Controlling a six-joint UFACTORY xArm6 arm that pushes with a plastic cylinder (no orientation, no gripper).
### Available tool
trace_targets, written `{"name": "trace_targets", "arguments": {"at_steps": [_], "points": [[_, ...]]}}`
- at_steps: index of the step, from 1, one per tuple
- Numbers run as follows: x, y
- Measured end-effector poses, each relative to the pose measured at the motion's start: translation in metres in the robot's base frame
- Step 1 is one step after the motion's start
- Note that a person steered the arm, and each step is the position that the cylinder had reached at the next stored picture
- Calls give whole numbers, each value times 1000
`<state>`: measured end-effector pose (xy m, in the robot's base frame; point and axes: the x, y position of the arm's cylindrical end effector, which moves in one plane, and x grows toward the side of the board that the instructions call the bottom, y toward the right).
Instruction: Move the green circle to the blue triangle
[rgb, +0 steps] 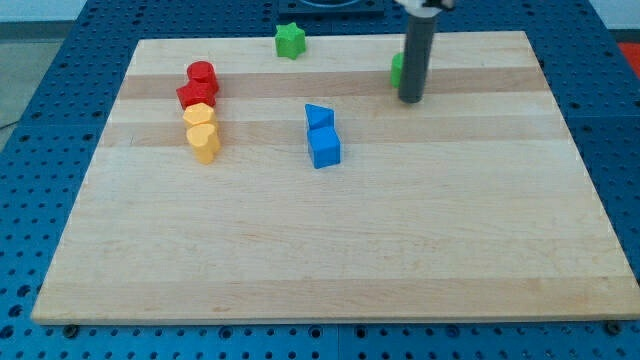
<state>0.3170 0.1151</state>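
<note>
The green circle (397, 68) sits near the view's top right, mostly hidden behind my rod; only its left edge shows. My tip (410, 99) rests on the board just in front of it, to its lower right. The blue triangle (318, 116) lies near the board's centre, well to the lower left of my tip, touching a blue cube (325, 147) just below it.
A green star (290, 40) lies at the top edge. At the left, a red cylinder (202, 74) and a red block (196, 94) sit above two yellow blocks (198, 114) (204, 140). The wooden board (330, 250) lies on a blue perforated table.
</note>
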Motion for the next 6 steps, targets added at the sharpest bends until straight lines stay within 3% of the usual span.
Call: {"name": "trace_targets", "arguments": {"at_steps": [1,2,3,4,5,6], "points": [[-45,2],[-57,-14],[-59,26],[-97,27],[-100,-29],[-47,-92]]}}
